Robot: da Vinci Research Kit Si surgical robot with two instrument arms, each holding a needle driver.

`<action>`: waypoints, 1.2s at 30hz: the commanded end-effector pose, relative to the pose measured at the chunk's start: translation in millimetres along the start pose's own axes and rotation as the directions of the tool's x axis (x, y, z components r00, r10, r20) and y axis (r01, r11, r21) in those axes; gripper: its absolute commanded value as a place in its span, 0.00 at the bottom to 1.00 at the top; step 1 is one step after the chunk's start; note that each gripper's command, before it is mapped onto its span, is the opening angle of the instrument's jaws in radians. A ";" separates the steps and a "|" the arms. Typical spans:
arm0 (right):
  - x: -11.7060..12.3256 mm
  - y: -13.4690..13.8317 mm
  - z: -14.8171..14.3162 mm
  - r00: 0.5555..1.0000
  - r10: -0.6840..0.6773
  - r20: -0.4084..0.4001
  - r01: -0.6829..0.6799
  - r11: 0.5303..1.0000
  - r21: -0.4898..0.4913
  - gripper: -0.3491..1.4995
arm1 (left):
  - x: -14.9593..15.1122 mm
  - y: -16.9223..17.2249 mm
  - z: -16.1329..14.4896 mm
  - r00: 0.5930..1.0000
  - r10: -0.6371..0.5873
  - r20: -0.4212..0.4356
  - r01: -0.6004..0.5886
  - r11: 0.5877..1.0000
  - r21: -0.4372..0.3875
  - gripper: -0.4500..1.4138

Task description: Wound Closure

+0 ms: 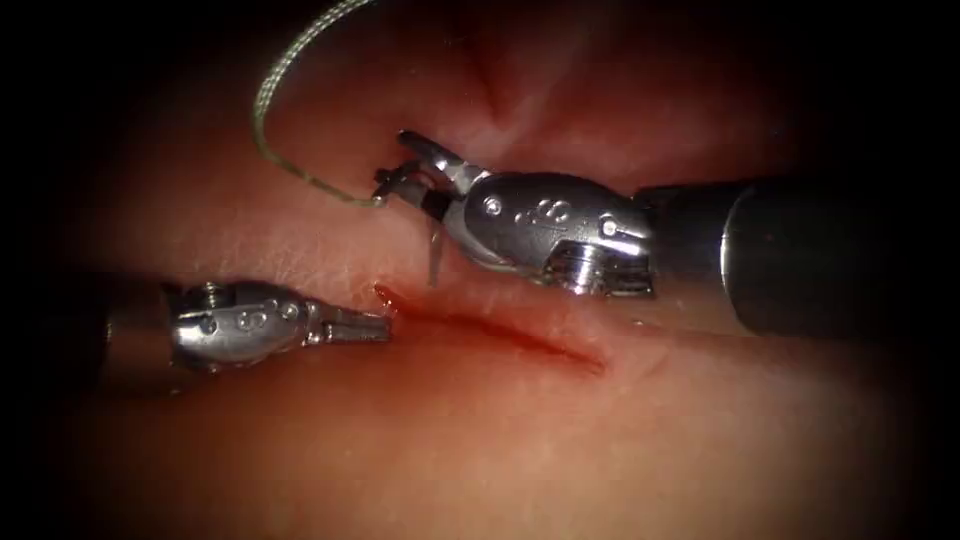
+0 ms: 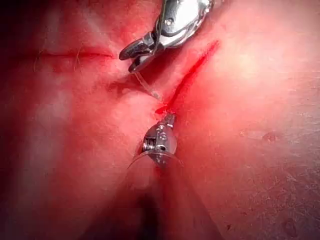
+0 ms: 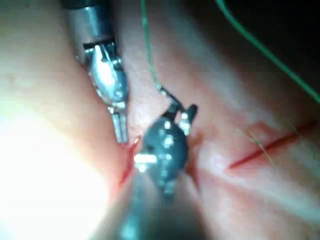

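Note:
The cut (image 1: 500, 330) runs as a red line across the tissue (image 1: 520, 450). My right tool (image 1: 395, 165) comes in from the right, above the cut, and is open at the needle (image 1: 435, 250) near its tail. The needle's tip points down at the tissue close to the cut's left end. Whether it has entered I cannot tell. Pale thread (image 1: 262, 110) loops from the tail up and to the left. My left tool (image 1: 380, 326) lies at the cut's left end, shut and holding nothing. The left wrist view has the needle (image 2: 150, 87) under the right tool (image 2: 131, 59).
A second thin red line (image 2: 75, 52) marks the tissue away from the main cut (image 2: 192, 75). Red fluid wets the cut's edges. Two strands of green-looking thread (image 3: 147, 45) cross the right wrist view, beyond my left tool (image 3: 120, 135).

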 end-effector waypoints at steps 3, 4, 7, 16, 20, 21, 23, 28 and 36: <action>-0.2 -0.5 1.1 1.000 -0.004 0.012 0.004 1.000 0.017 0.00 | -0.2 -0.2 0.8 1.000 0.001 -0.001 -0.001 1.000 -0.002 0.10; -0.3 -0.5 1.1 1.000 -0.004 0.015 0.004 1.000 0.018 0.00 | -0.2 -0.2 0.7 1.000 0.002 -0.001 -0.002 1.000 -0.002 0.10; -0.5 -0.6 1.1 0.999 -0.008 0.031 0.007 1.000 0.024 0.00 | -0.3 -0.3 0.7 1.000 0.002 -0.001 -0.002 1.000 -0.003 0.10; -1.0 -1.1 0.8 0.998 -0.014 0.057 0.011 0.999 0.045 0.00 | -0.4 -0.4 0.6 1.000 0.004 -0.002 -0.004 1.000 -0.008 0.10; -1.1 -1.3 0.9 0.998 -0.015 0.065 0.012 0.998 0.056 0.00 | -0.4 -0.4 0.6 1.000 0.004 0.001 -0.004 1.000 -0.008 0.10; -1.1 -1.3 1.0 0.998 -0.016 0.062 0.012 0.998 0.055 0.00 | -0.4 -0.4 0.6 1.000 0.004 0.001 -0.004 1.000 -0.008 0.10; -1.0 -1.3 1.1 0.998 -0.013 0.055 0.010 0.998 0.056 0.00 | -0.4 -0.4 0.6 1.000 0.004 0.001 -0.004 1.000 -0.008 0.10; -1.1 -1.8 1.2 0.996 0.024 0.081 -0.029 0.998 0.055 0.00 | -0.4 -0.4 0.7 1.000 0.004 0.001 -0.004 1.000 -0.007 0.09; -1.8 -2.5 1.6 0.993 0.040 0.114 -0.049 0.996 0.075 0.00 | -0.4 -0.4 0.7 1.000 0.004 0.004 -0.004 1.000 -0.007 0.08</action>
